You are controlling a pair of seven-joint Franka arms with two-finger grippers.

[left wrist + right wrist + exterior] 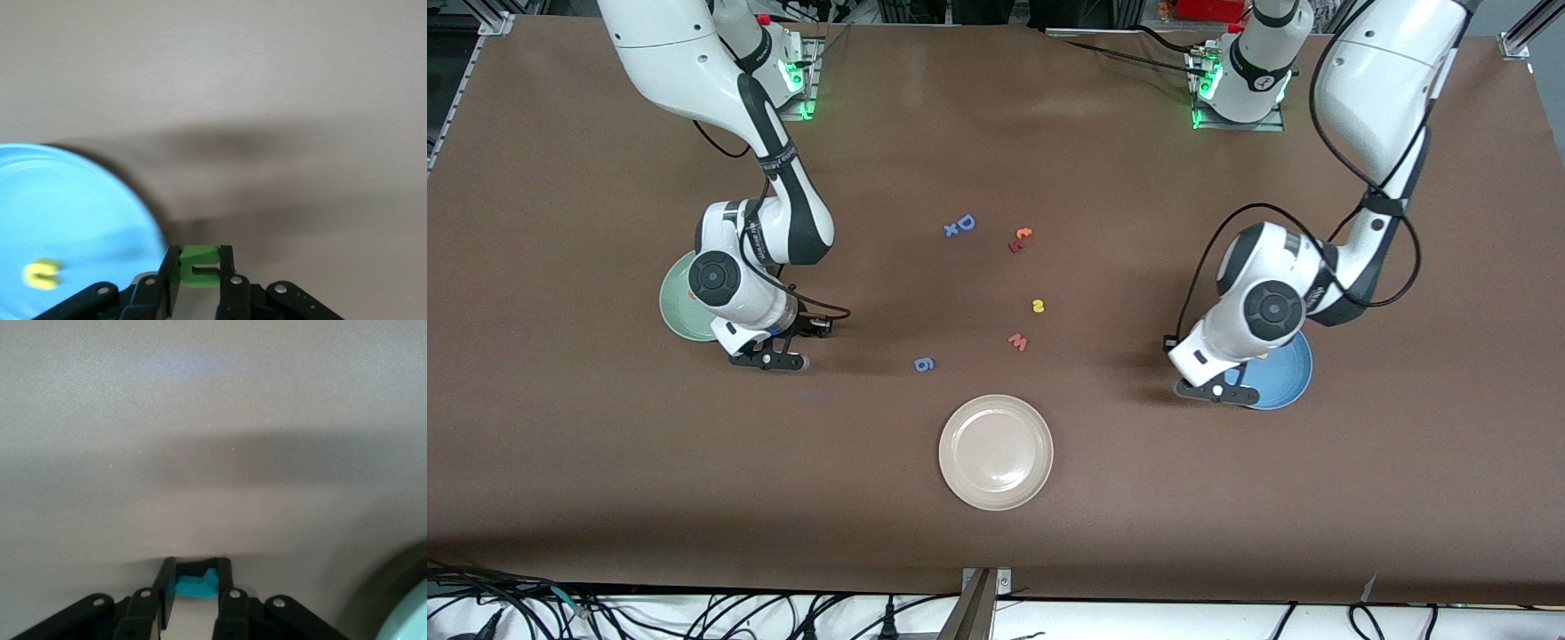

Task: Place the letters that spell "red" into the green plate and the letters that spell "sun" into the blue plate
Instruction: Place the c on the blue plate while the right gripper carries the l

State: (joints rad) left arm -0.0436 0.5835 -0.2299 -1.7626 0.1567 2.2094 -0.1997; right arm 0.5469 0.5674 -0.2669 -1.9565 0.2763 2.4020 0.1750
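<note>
My left gripper [200, 257] is shut on an olive-green u/n letter [200, 267] and hangs over the table right beside the blue plate's rim [143, 213]. A yellow letter [41, 275] lies in that plate. In the front view the left gripper [1214, 391] sits at the blue plate's [1288, 378] edge. My right gripper [197, 577] is shut on a small teal letter [197, 588], low over the table beside the green plate [408, 621]. From the front, the right gripper [769, 360] and arm cover much of the green plate [680, 307]. A yellow u/n letter [1038, 306] lies mid-table.
A beige-white plate [996, 452] sits nearest the front camera. Loose letters lie mid-table: a blue D [965, 222] with a small blue x [951, 230], an orange letter [1024, 234], a dark red one [1015, 246], a pinkish-red w [1018, 341] and a blue g [924, 364].
</note>
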